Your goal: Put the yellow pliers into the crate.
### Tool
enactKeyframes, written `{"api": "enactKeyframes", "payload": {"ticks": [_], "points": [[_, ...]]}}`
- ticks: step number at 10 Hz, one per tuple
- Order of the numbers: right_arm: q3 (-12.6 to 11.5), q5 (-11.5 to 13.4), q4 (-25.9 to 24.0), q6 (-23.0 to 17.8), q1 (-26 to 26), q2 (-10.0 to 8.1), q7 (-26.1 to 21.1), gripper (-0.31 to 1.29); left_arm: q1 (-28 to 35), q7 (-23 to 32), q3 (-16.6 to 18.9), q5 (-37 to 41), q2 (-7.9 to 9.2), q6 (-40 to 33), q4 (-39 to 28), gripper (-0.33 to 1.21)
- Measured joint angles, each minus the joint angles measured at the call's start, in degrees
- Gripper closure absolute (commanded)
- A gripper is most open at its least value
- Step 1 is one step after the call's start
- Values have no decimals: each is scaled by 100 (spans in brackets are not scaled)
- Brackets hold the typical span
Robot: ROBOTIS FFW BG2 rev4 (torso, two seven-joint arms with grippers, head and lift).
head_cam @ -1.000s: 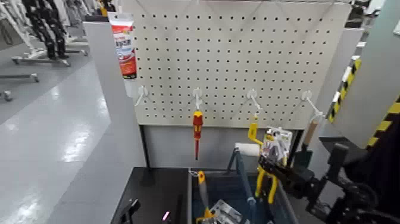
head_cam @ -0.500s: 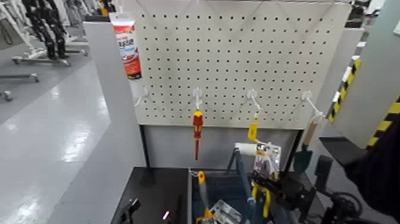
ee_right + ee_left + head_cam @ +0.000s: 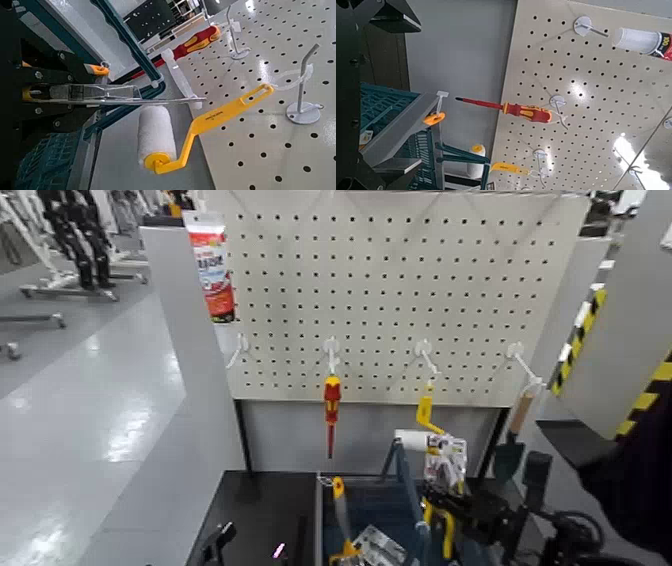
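The yellow pliers [image 3: 443,465], on their white printed card, hang upright in my right gripper [image 3: 462,508], which is shut on them. They are over the right part of the dark blue-grey crate [image 3: 375,502], their yellow handles just inside its top. In the right wrist view the card [image 3: 119,96] shows edge-on between the fingers, with the crate's mesh wall [image 3: 47,162] beside it. My left gripper [image 3: 215,542] rests low at the table's left.
A pegboard [image 3: 400,290] stands behind the crate. On it hang a red-and-yellow screwdriver [image 3: 331,405], a yellow-handled paint roller [image 3: 424,412] close behind the pliers, and a tube [image 3: 210,265]. An orange-handled tool [image 3: 340,502] and a packaged item [image 3: 375,545] lie in the crate.
My right gripper has carried the pliers left and down, still over the right part of the crate. The left arm has not moved.
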Motion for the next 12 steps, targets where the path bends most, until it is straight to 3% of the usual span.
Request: {"api": "enactKeyframes", "payload": {"ticks": [1, 2, 3, 4, 12], "points": [[4, 32, 0, 12, -3, -5, 7, 118, -1, 0, -4, 2, 1, -3, 3, 12], [-1, 51, 0, 32, -4, -3, 10, 76, -6, 0, -8, 7, 2, -4, 7, 12], [-28, 56, 1, 91, -4, 8, 8, 12, -8, 0, -9, 9, 6, -4, 10, 12], [-42, 57, -5, 124, -5, 18, 7, -10, -9, 0, -11, 9, 7, -9, 11, 12], [-65, 10, -138, 40, -19, 20, 12, -2, -27, -8, -36, 27, 19, -28, 36, 12]]}}
